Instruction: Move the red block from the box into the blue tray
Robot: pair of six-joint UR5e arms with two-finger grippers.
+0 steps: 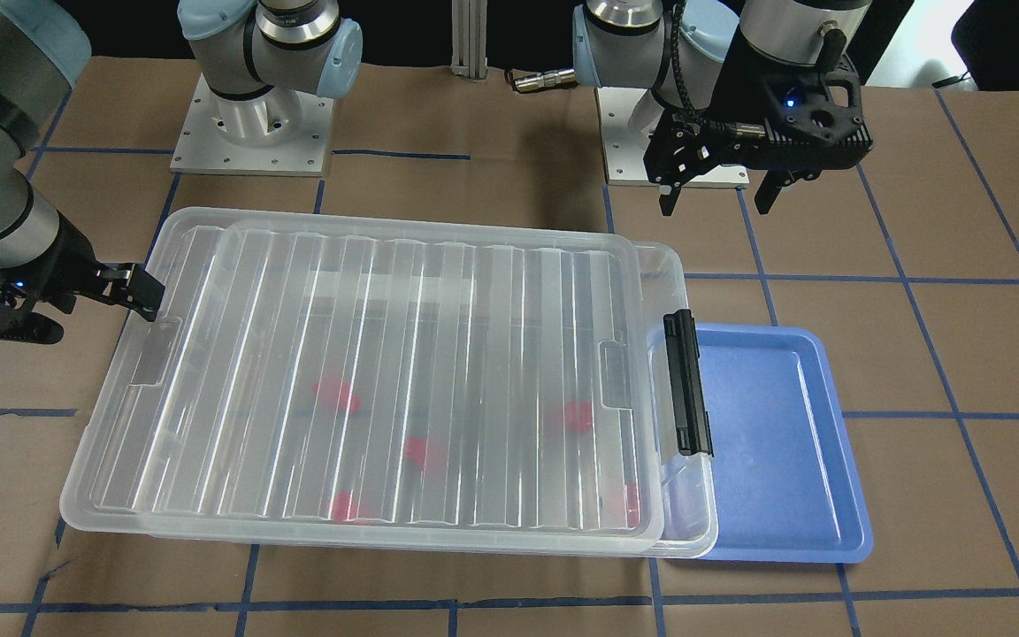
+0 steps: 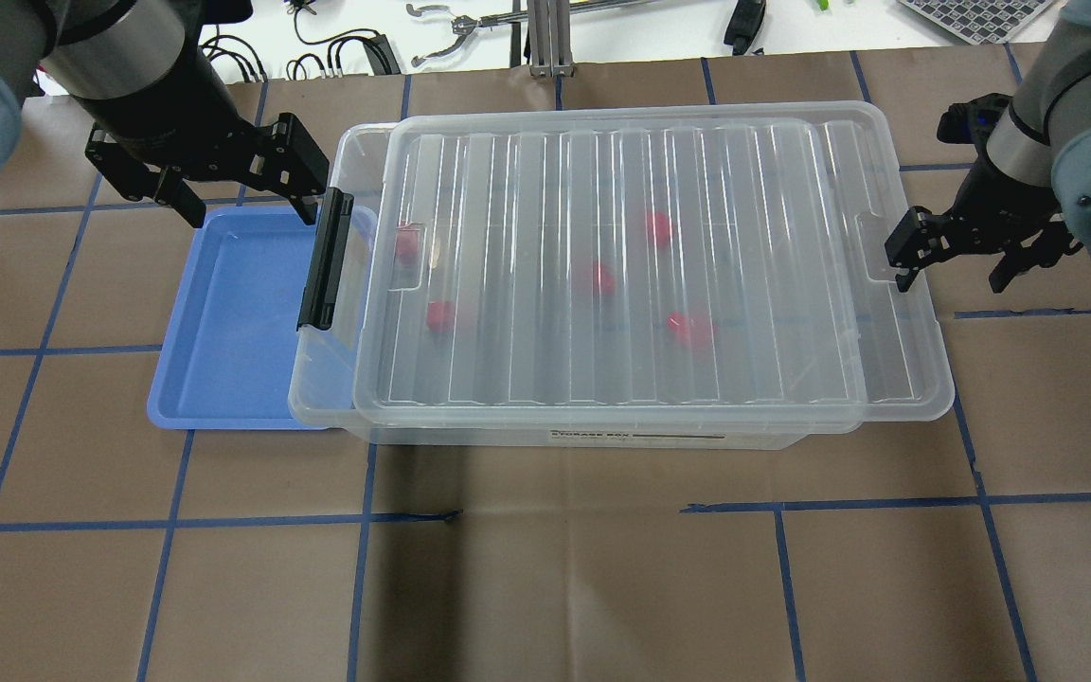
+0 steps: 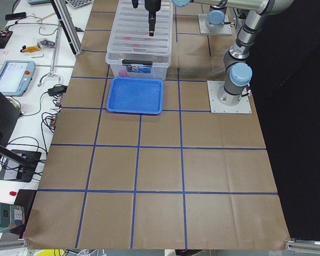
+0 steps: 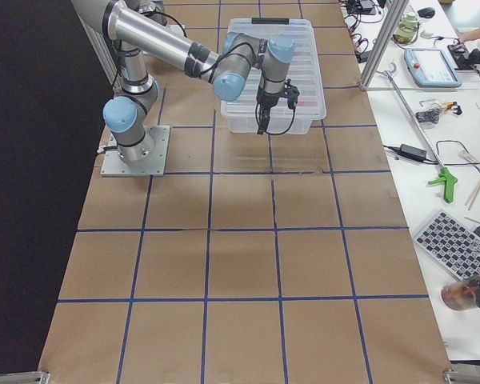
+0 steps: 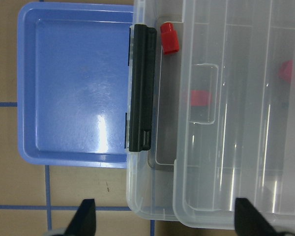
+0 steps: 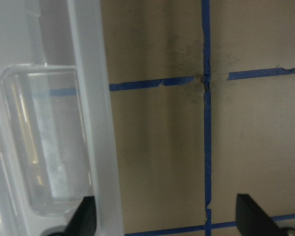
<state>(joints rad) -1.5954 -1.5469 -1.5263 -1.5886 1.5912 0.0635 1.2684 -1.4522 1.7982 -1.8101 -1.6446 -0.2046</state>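
The clear box (image 2: 602,438) lies mid-table. Its ribbed lid (image 2: 527,189) sits shifted, leaving a gap at the black latch (image 2: 326,256) end. Several red blocks show blurred through the lid, one of them (image 2: 598,279) near the middle. One red block (image 5: 169,38) lies uncovered in the gap beside the latch (image 5: 140,88). The blue tray (image 2: 233,313) lies against the latch end and holds nothing. My left gripper (image 2: 250,210) is open and empty above the tray's far edge. My right gripper (image 2: 950,279) is open and empty at the box's other end, beside the rim.
Brown paper with blue tape lines covers the table (image 2: 545,568). Both arm bases (image 1: 253,133) stand behind the box. Cables and tools (image 2: 470,24) lie past the far edge. In the right wrist view the lid's handle recess (image 6: 39,142) is to the left of bare paper.
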